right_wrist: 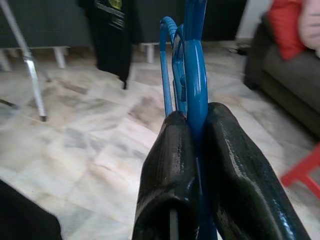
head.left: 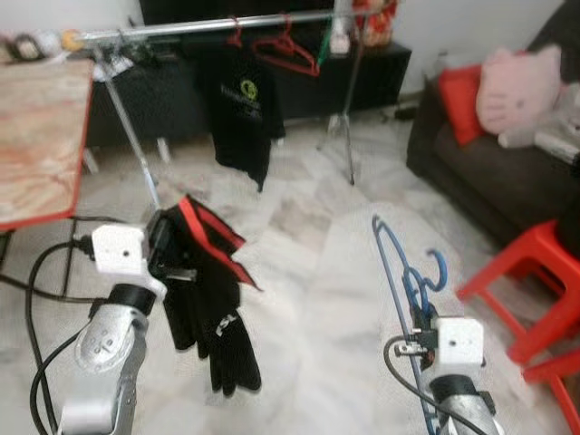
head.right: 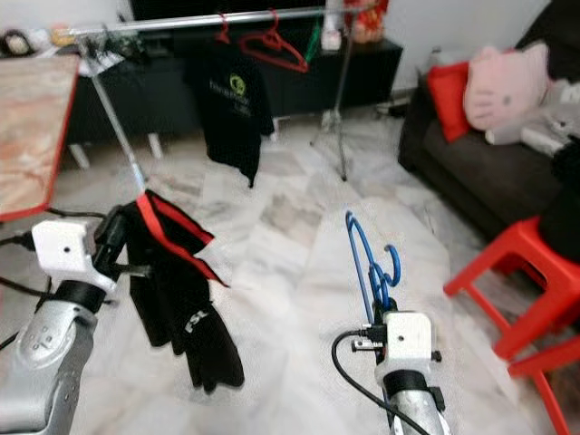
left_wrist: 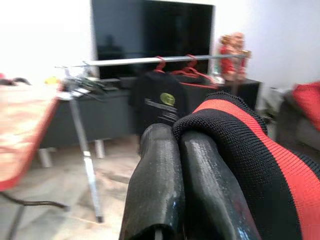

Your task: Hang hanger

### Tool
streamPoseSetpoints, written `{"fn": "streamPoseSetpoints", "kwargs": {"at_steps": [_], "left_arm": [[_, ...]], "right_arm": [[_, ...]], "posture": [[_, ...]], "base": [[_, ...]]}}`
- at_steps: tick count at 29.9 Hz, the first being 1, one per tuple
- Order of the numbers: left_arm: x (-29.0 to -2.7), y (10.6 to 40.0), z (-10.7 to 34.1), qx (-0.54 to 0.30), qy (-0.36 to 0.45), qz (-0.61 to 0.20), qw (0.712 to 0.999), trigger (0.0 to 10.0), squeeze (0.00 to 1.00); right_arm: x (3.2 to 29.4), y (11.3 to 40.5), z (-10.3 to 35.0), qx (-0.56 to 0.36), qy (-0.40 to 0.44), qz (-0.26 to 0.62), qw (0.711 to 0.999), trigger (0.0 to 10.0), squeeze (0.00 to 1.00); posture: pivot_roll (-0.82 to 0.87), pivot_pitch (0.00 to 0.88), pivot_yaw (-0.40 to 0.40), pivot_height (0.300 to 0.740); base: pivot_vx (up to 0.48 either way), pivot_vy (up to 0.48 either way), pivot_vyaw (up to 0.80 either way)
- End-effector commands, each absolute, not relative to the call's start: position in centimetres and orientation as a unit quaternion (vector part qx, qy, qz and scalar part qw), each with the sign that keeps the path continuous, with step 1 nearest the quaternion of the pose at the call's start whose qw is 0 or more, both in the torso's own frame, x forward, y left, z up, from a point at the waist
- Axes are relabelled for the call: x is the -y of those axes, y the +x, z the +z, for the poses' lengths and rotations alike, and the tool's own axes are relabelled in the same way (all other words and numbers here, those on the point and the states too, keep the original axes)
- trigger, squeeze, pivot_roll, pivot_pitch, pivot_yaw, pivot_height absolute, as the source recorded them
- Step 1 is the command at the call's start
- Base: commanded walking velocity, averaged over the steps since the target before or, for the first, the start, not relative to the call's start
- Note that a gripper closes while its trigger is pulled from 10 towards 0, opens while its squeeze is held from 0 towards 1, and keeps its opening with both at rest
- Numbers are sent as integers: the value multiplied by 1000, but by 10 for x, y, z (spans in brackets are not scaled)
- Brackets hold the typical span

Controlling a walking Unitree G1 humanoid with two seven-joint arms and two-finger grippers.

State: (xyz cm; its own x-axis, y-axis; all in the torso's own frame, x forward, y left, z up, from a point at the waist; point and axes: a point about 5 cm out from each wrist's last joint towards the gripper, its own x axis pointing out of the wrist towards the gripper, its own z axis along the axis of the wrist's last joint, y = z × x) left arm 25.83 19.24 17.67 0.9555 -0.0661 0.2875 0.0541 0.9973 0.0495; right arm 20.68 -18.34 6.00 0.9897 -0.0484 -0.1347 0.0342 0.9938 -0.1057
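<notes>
While both arms are raised in front of me, each is carrying its own load. My right gripper (right_wrist: pixel 192 165) is clamped on the blue hanger (head.left: pixel 399 263), fingers pressed against the blue wire from either side, so the hanger stands nearly upright above the wrist with its hook (head.left: pixel 433 269) curling toward the red stool (head.left: pixel 535 272). I judge that upright hold is deliberate: the hook is left free at the top, ready to be lifted over a bar.

My left gripper (left_wrist: pixel 182 165) has its two fingers pinched together on the black garment with red trim (head.left: pixel 204 290), which drapes down from the fingers and hangs clear of the marble floor (head.left: pixel 308 299). Holding it high keeps the cloth off the ground (and away from the cables by my left arm).

The clothes rail (head.left: pixel 217 27) stands well ahead, across the room in front of the dark TV cabinet (head.left: pixel 362 68). A black T-shirt (head.left: pixel 240 113) already hangs from it on a red hanger, and an empty red hanger (head.left: pixel 290 54) sits beside that, with bare bar on either side. The sofa (head.left: pixel 489 172) with its pink plush (head.left: pixel 521 86) lies off to my right, and the table (head.left: pixel 41 136) to my left.

My read is that the hanger is secured but still far from the rail, so approaching it comes next; whether the garment is meant to go on the hanger first I cannot tell.
</notes>
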Motion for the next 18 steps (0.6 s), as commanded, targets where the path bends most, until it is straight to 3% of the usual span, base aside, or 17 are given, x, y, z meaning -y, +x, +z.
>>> {"fn": "streamPoseSetpoints", "kwargs": {"at_steps": [1, 18], "left_arm": [[-188, 258, 191, 172, 10, -33, 984, 10000, 0], [-192, 260, 186, 143, -14, -9, 990, 10000, 0]], "right_arm": [[187, 206, 62, -72, -53, -26, 996, 10000, 0], [185, 206, 64, -78, -50, -27, 995, 10000, 0]], "posture": [[-1, 0, -41, 740], [-11, 0, -35, 740]], "base": [[0, 0, 669], [0, 0, 601]]}}
